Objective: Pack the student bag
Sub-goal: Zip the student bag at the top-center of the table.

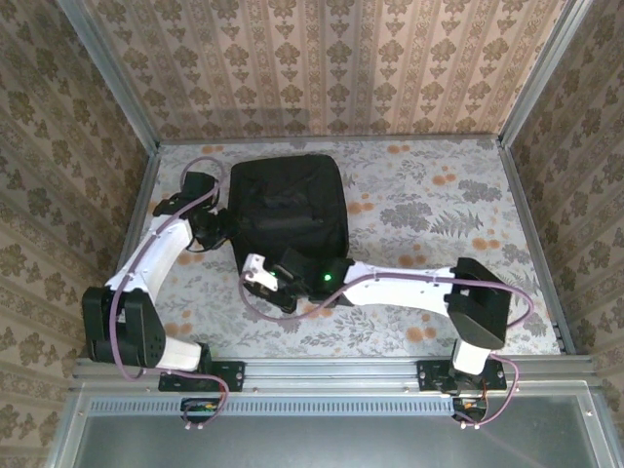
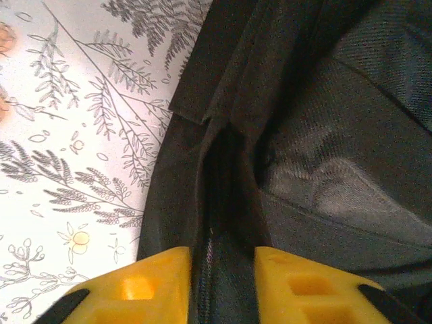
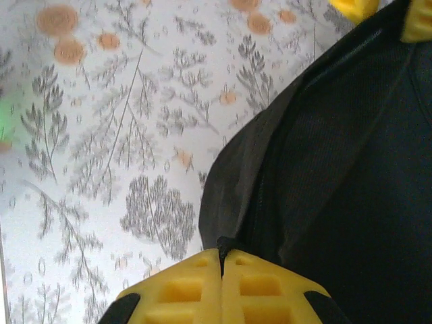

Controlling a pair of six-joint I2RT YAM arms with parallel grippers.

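One soft, black, woven student bag (image 1: 289,210)

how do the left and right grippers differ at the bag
The left gripper has its jaws apart, with a dark fold of the bag in the gap; the right gripper has its jaws shut, seemingly pinching a thin edge of the bag. The left gripper sits at the bag's left side, the right gripper at its near left corner. Both have yellow jaws and meet the black fabric.

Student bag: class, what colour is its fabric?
The student bag is plain black; the top external view shows it best.
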